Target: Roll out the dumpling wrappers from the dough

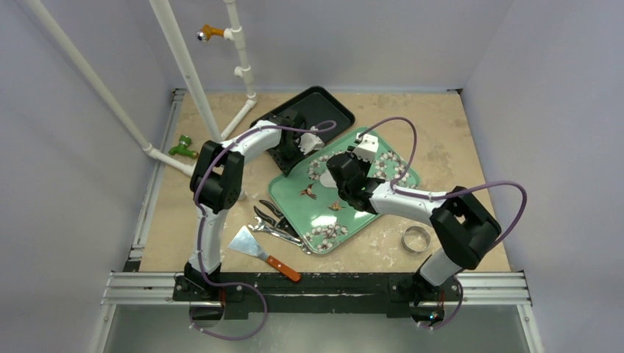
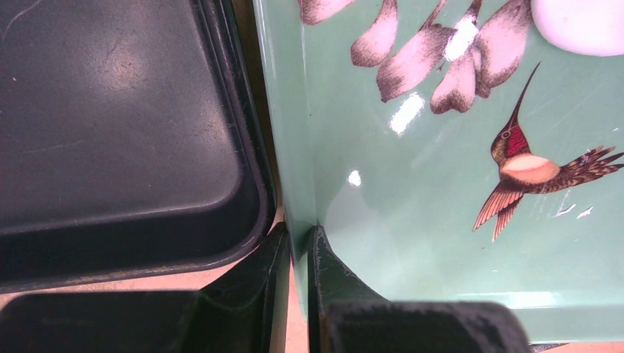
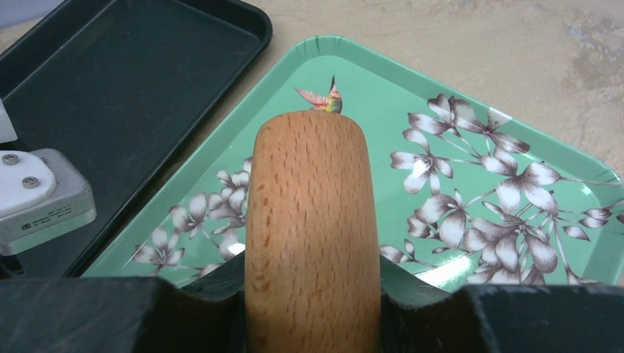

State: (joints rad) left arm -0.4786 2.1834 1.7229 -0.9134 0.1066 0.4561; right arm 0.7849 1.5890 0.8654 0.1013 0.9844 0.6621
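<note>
A green floral tray (image 1: 390, 195) lies mid-table. My left gripper (image 2: 298, 235) is shut on its left rim (image 2: 291, 147), one finger on each side; in the top view it (image 1: 293, 156) sits where the green tray meets the black one. My right gripper (image 3: 313, 273) is shut on a wooden rolling pin (image 3: 313, 213), which points away from me over the tray; in the top view this gripper (image 1: 346, 182) hovers above the tray's middle. A flat white dough wrapper (image 2: 581, 26) lies on the tray, seen in the top view (image 1: 328, 179) just left of the right gripper.
A black tray (image 1: 327, 107) lies behind, touching the green one. A scraper with a wooden handle (image 1: 261, 250) and metal wrenches (image 1: 278, 220) lie left of the green tray. A metal ring cutter (image 1: 416, 238) sits at the right front. White pipes (image 1: 184, 66) stand at the back left.
</note>
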